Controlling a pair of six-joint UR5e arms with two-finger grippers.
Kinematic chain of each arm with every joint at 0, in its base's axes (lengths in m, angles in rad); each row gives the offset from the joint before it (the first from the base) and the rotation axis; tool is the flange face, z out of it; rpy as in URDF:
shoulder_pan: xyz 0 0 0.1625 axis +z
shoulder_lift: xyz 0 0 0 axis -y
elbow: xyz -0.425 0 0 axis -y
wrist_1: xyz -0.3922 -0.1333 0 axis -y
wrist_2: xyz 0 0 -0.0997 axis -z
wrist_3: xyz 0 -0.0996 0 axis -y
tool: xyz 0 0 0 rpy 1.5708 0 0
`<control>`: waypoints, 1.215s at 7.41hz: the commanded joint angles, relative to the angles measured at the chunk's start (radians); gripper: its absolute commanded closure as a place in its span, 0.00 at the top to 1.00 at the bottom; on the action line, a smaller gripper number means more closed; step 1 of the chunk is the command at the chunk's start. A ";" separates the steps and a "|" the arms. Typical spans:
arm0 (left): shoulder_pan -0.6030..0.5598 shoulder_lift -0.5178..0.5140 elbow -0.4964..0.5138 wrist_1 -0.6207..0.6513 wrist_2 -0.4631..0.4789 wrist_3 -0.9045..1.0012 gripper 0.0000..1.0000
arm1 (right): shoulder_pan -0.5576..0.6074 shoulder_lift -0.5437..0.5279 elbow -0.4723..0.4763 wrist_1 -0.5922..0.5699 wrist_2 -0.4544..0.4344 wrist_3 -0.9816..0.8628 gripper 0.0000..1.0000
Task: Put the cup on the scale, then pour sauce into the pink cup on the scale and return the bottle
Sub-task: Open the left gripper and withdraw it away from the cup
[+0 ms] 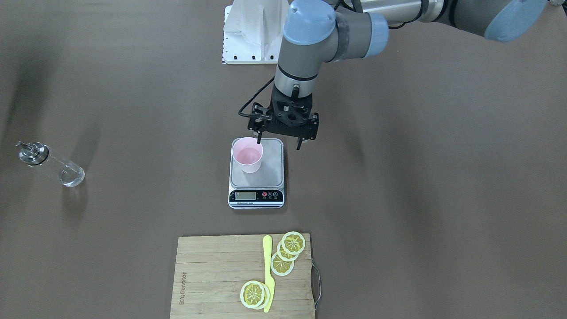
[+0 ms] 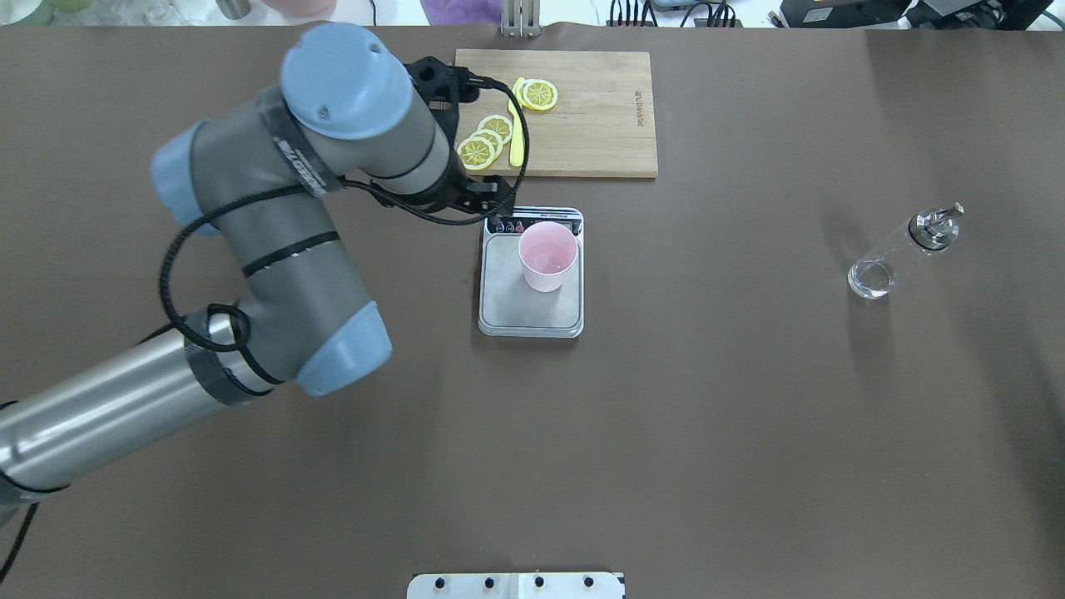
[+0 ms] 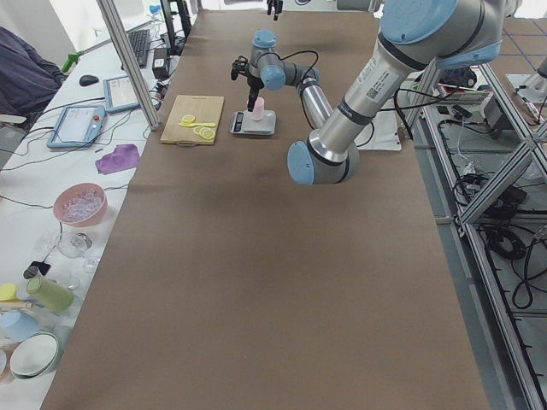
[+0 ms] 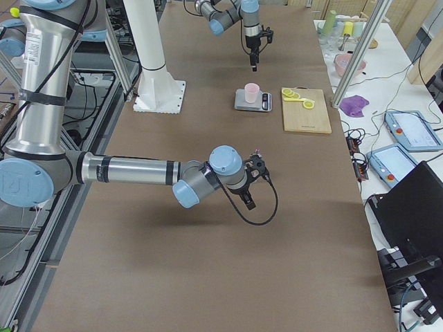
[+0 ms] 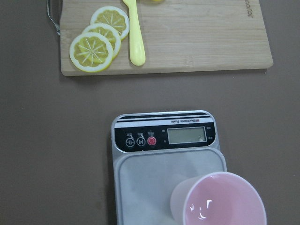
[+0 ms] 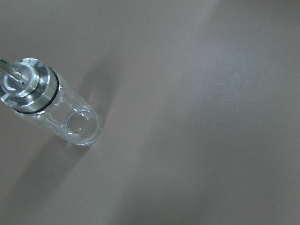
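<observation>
While the pink cup (image 1: 247, 155) sits upright on the scale (image 1: 266, 175), the L gripper (image 1: 280, 145) hangs above it w/ jaws spread wide and nothing in them. From the front, one fingertip (image 1: 259, 141) lines up w/ the cup's rim, but the right side view shows the gripper up above the cup, not touching. The cup is smooth, pale pink, round, and narrower at the bottom. The scale is a flat rectangle w/ a dull steel plate, a black strip, a small screen and round buttons, one red. The bottle (image 1: 51, 164) is a thin clear glass tube w/ a shiny metal spout cap, on the brown table (image 1: 421, 199), well apart from the scale. The R gripper (image 4: 248, 197) is only seen from the side, so I can't tell if its jaws are open or closed.
</observation>
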 commanded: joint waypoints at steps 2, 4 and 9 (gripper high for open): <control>-0.247 0.202 -0.096 0.034 -0.185 0.417 0.98 | -0.001 0.006 -0.124 0.243 0.035 -0.109 0.99; -0.404 0.348 -0.094 0.031 -0.251 0.756 0.98 | -0.001 0.011 -0.138 0.260 0.098 -0.246 0.96; -0.714 0.539 0.060 0.018 -0.402 1.330 0.98 | -0.001 0.131 -0.303 0.307 0.339 -0.478 0.96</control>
